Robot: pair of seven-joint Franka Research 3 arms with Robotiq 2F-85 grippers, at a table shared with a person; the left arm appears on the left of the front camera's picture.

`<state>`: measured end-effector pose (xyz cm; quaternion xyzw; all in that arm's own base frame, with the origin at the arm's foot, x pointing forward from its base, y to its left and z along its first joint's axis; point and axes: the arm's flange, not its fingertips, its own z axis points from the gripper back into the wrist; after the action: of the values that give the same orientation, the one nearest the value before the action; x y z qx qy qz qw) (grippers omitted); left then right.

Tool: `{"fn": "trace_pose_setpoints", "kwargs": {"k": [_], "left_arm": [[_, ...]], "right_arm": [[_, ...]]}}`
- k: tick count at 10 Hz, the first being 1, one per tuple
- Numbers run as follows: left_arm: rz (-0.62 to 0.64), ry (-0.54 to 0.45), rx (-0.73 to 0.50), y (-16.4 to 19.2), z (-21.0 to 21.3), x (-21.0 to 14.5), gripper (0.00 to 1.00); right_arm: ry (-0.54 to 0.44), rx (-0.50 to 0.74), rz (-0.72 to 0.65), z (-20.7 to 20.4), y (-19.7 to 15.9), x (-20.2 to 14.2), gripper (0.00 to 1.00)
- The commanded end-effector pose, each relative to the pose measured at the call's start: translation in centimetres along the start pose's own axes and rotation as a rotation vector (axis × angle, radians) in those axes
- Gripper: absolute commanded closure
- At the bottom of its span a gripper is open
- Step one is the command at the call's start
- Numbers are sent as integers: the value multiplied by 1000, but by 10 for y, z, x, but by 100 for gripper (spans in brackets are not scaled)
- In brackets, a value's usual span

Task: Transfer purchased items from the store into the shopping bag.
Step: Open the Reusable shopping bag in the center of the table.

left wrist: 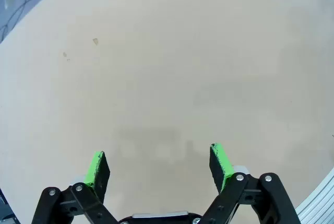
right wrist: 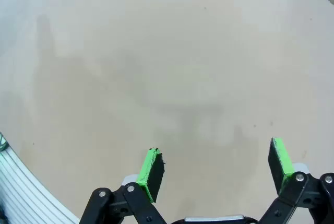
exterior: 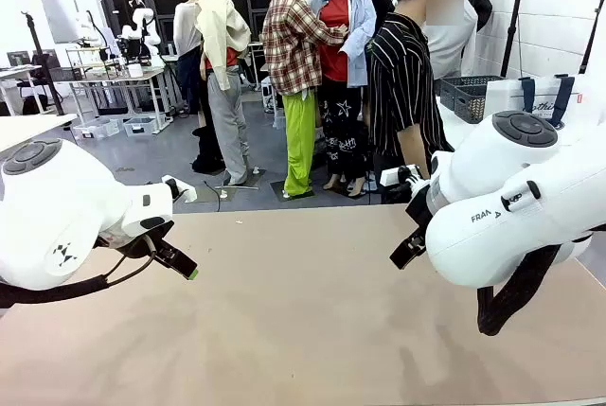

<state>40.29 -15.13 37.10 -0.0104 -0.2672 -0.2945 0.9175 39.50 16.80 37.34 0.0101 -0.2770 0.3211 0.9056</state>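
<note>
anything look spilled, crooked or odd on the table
Nothing stands out. The left gripper and right gripper hang open over the table, no spill or damage, just two tiny specks. The basket and shopping bag sit at the far right.

A beige, matte table [exterior: 303,330] carries faint shadows and two small specks [left wrist: 95,41] on its surface.

The white left arm [exterior: 57,212] and white right arm [exterior: 511,198] hang over the beige tabletop [exterior: 303,330]. Across it stands a mannequin in a black striped shirt [exterior: 402,84]. Near them are a dark grey lattice plastic basket [exterior: 469,96] and a white plastic bag with navy handles [exterior: 535,100].
</note>
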Motion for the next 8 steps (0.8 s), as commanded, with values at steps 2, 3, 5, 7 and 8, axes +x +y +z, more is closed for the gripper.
{"fn": "trace_pose_setpoints", "kwargs": {"k": [2, 3, 5, 7, 8], "left_arm": [[0, 0, 0, 0, 0, 0, 0], [0, 0, 0, 0, 0, 0, 0], [0, 0, 0, 0, 0, 0, 0], [0, 0, 0, 0, 0, 0, 0], [0, 0, 0, 0, 0, 0, 0]], "right_arm": [[0, 0, 0, 0, 0, 0, 0], [0, 0, 0, 0, 0, 0, 0], [0, 0, 0, 0, 0, 0, 0], [0, 0, 0, 0, 0, 0, 0], [0, 0, 0, 0, 0, 0, 0]]}}
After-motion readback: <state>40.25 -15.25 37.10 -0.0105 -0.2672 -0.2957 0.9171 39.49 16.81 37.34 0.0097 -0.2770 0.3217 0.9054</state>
